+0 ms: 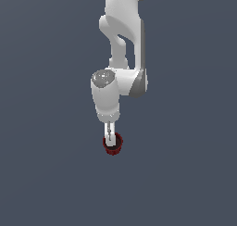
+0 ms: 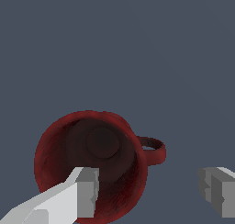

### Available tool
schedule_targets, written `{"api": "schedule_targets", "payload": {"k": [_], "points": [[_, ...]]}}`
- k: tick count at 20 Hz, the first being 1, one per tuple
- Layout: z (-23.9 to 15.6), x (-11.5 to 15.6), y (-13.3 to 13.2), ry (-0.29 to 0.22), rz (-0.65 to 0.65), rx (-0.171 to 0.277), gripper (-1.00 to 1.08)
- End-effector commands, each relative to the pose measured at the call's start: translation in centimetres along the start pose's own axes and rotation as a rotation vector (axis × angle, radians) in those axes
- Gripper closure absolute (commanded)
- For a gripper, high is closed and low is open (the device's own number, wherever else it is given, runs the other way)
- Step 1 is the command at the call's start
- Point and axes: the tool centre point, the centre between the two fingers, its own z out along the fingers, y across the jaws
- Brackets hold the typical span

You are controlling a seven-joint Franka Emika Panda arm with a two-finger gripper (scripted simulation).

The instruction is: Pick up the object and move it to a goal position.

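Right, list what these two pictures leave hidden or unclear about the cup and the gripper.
- Exterior view: the cup is too small to show its handle, and the gripper covers part of it.
- Wrist view: one finger hides part of the cup's rim; the frame edge cuts both.
- Neither view settles whether the fingers touch the cup wall.
- No goal marker shows.

Flat slate-grey floor (image 1: 46, 174), one dark red cup (image 1: 113, 147) upright on it
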Motion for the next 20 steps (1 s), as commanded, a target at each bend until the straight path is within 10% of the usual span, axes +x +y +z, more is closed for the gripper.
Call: {"api": "schedule_targets", "payload": {"k": [1,12,13,20], "points": [[0.1,0.0,0.0,0.000,0.000,0.000,-0.60],[3.0,0.0,0.1,0.000,0.005,0.000,-0.60],[3.0,0.0,0.1,0.000,0.005,0.000,1.08],[3.0,0.0,0.1,0.000,0.005,0.000,1.08]]}}
